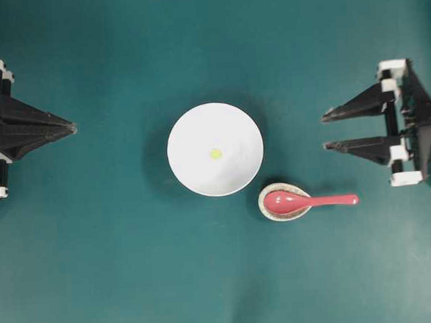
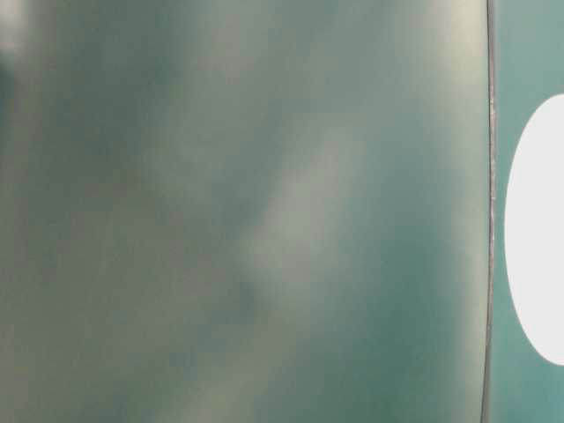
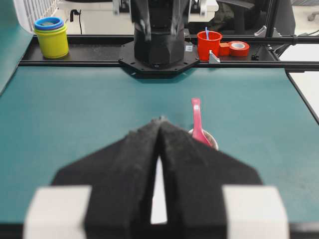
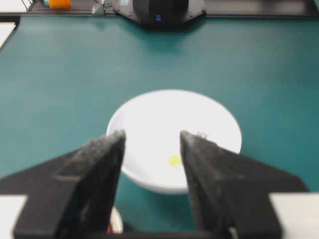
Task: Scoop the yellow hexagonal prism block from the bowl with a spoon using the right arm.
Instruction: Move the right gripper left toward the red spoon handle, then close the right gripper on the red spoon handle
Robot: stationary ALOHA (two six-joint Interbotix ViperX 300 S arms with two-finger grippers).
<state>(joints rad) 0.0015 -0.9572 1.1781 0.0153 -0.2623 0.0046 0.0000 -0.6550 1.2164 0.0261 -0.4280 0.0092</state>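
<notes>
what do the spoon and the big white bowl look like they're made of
The spoon looks like glazed ceramic or glossy plastic: pink-red, with bright highlights on its bowl; the look leaves it open. The bowl looks like plain white ceramic or melamine: smooth, uniform, unpatterned. Its surface is too washed out to judge the finish.

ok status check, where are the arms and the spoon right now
Left gripper shut, right gripper open, both clear. Spoon untouched on its rest. Yellow block in bowl. Nothing blocking.

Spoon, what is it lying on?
The spoon rests its scoop in a small speckled rest; its handle sticks out over the table. The rest's middle is hidden beneath the scoop.
</notes>
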